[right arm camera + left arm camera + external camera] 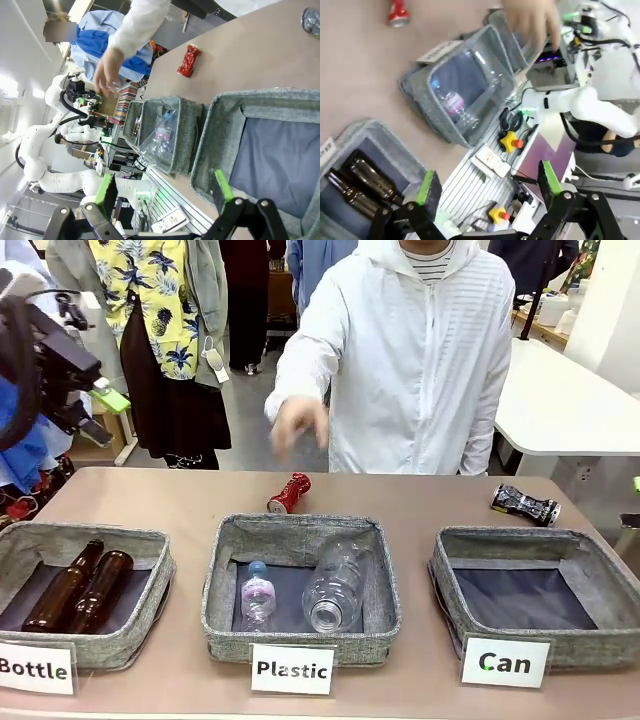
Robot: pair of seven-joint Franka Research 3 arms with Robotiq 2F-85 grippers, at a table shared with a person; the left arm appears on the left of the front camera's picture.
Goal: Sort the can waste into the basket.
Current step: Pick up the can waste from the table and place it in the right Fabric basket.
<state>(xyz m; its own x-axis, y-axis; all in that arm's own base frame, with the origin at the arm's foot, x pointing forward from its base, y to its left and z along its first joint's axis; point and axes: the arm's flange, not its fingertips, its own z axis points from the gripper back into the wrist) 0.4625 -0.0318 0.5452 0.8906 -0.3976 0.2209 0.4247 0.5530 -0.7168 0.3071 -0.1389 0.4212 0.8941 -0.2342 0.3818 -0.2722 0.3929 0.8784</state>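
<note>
left hand point(487, 176): spread, holding nothing | right hand point(163, 181): spread too, facing the Can basket point(270, 100) | red can point(289, 493) — lying on the tabletop point(400, 502) just behind the Plastic basket point(300, 527) | black can point(524, 504) — on tabletop behind Can basket, outside it

red can point(289, 493): shiny red
printed can point(525, 504): black and silver
Can basket point(590, 642): grey, lined in dark blue

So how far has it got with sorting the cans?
Nothing done yet: the Can basket holds no cans. Nothing in hand: the left gripper and right gripper are both open, holding nothing. Left to do: the red can and the black-and-silver can, both lying on the table.
</note>
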